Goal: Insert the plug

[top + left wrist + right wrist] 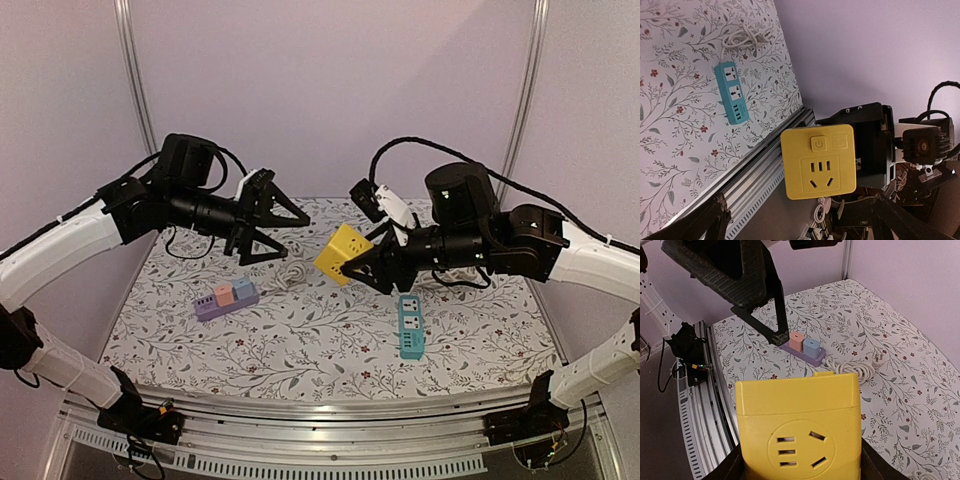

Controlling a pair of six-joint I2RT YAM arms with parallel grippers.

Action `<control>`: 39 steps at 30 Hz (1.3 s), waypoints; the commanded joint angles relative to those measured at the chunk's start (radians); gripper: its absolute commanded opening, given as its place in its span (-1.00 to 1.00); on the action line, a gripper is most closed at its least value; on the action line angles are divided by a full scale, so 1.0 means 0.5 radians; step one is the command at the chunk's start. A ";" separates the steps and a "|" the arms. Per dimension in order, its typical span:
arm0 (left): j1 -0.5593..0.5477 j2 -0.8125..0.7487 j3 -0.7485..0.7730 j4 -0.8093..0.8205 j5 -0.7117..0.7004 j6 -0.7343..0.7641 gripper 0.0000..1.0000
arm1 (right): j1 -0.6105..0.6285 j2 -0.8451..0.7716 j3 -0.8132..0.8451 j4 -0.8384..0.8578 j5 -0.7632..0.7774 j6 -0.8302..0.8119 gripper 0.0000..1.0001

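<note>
My right gripper (362, 266) is shut on a yellow cube socket adapter (343, 254) and holds it in the air above the middle of the table. The adapter's round socket face is in the lower middle of the right wrist view (799, 430). The left wrist view shows its square face (818, 162) with a power button. My left gripper (290, 236) is open and empty, in the air a little left of the adapter and pointing at it. A purple power strip (226, 297) with a pink and a blue plug in it lies on the table below the left gripper.
A teal power strip (410, 325) lies on the floral mat right of centre, below the right gripper. A coiled white cable (293, 272) with a plug (879, 358) lies beside the purple strip. Metal rails run along the table's near edge (330, 420).
</note>
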 commanded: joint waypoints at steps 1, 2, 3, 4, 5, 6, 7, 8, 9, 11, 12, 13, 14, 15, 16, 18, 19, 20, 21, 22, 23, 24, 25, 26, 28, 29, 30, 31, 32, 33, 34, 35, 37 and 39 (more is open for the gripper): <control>-0.055 0.085 0.046 0.079 0.076 -0.047 0.98 | 0.053 0.017 0.099 0.115 -0.003 -0.011 -1.00; -0.063 0.100 0.045 0.087 0.094 -0.048 0.98 | 0.064 0.026 0.109 0.112 -0.002 -0.014 -1.00; -0.073 0.117 0.047 0.096 0.109 -0.048 0.98 | 0.078 0.034 0.120 0.112 -0.002 -0.016 -1.00; -0.081 0.132 0.052 0.102 0.127 -0.050 0.97 | 0.086 0.045 0.130 0.110 -0.002 -0.020 -1.00; -0.088 0.148 0.061 0.116 0.148 -0.054 0.96 | 0.095 0.063 0.142 0.109 -0.002 -0.023 -1.00; -0.097 0.165 0.069 0.128 0.170 -0.059 0.96 | 0.102 0.076 0.157 0.105 -0.003 -0.024 -1.00; -0.101 0.179 0.077 0.134 0.195 -0.063 0.96 | 0.106 0.085 0.167 0.099 -0.004 -0.024 -1.00; -0.106 0.193 0.084 0.143 0.216 -0.066 0.95 | 0.114 0.102 0.179 0.088 -0.003 -0.028 -1.00; -0.108 0.202 0.089 0.147 0.230 -0.066 0.94 | 0.120 0.112 0.193 0.081 0.002 -0.038 -1.00; -0.112 0.208 0.091 0.164 0.250 -0.063 0.94 | 0.131 0.136 0.213 0.061 0.010 -0.053 -1.00; -0.112 0.207 0.086 0.181 0.259 -0.068 0.94 | 0.134 0.141 0.218 0.055 0.013 -0.056 -1.00; -0.111 0.204 0.083 0.198 0.268 -0.077 0.94 | 0.137 0.145 0.219 0.052 0.016 -0.062 -1.00; -0.112 0.200 0.074 0.219 0.280 -0.087 0.94 | 0.140 0.144 0.219 0.046 0.018 -0.063 -1.00; -0.111 0.197 0.070 0.235 0.294 -0.096 0.94 | 0.140 0.146 0.218 0.044 0.024 -0.064 -1.00; -0.112 0.198 0.070 0.241 0.311 -0.097 0.92 | 0.139 0.146 0.217 0.044 0.028 -0.064 -1.00; -0.112 0.205 0.070 0.219 0.344 -0.085 0.89 | 0.138 0.142 0.216 0.047 0.052 -0.064 -1.00; -0.112 0.212 0.072 0.195 0.359 -0.073 0.88 | 0.139 0.141 0.214 0.049 0.061 -0.064 -1.00; -0.112 0.219 0.071 0.172 0.385 -0.065 0.88 | 0.138 0.140 0.215 0.051 0.060 -0.064 -1.00; -0.112 0.226 0.073 0.153 0.398 -0.057 0.87 | 0.140 0.136 0.216 0.051 0.060 -0.064 -1.00; -0.113 0.233 0.073 0.131 0.417 -0.048 0.87 | 0.142 0.134 0.219 0.046 0.061 -0.064 -1.00; -0.112 0.241 0.071 0.106 0.432 -0.039 0.85 | 0.141 0.132 0.224 0.040 0.135 -0.064 -1.00; -0.112 0.249 0.073 0.086 0.446 -0.027 0.83 | 0.143 0.133 0.225 0.032 0.151 -0.097 -1.00; -0.112 0.254 0.073 0.069 0.452 -0.015 0.80 | 0.143 0.134 0.228 0.023 0.157 -0.131 -1.00; -0.112 0.259 0.071 0.061 0.456 -0.008 0.75 | 0.141 0.134 0.231 0.018 0.161 -0.140 -1.00; -0.112 0.277 0.070 0.055 0.474 -0.005 0.64 | 0.142 0.134 0.234 0.004 0.171 -0.157 -1.00; -0.114 0.288 0.070 0.054 0.485 -0.005 0.58 | 0.143 0.137 0.237 -0.003 0.180 -0.158 -1.00; -0.116 0.301 0.072 0.052 0.498 -0.009 0.52 | 0.144 0.138 0.238 -0.007 0.187 -0.167 -1.00; -0.118 0.310 0.076 0.049 0.510 -0.008 0.47 | 0.148 0.138 0.239 -0.006 0.198 -0.172 -1.00; -0.120 0.321 0.082 0.049 0.518 -0.008 0.43 | 0.154 0.142 0.242 -0.010 0.209 -0.181 -1.00; -0.121 0.325 0.090 0.049 0.524 -0.008 0.38 | 0.161 0.145 0.245 -0.015 0.222 -0.189 -1.00; -0.121 0.334 0.101 0.047 0.530 -0.008 0.33 | 0.167 0.148 0.251 -0.019 0.234 -0.205 -1.00; -0.123 0.345 0.107 0.045 0.538 -0.008 0.28 | 0.173 0.151 0.253 -0.024 0.245 -0.217 -1.00; -0.124 0.365 0.123 0.032 0.553 -0.004 0.22 | 0.186 0.157 0.258 -0.036 0.261 -0.235 -1.00; -0.127 0.376 0.131 0.018 0.553 0.004 0.24 | 0.195 0.163 0.259 -0.046 0.270 -0.246 -1.00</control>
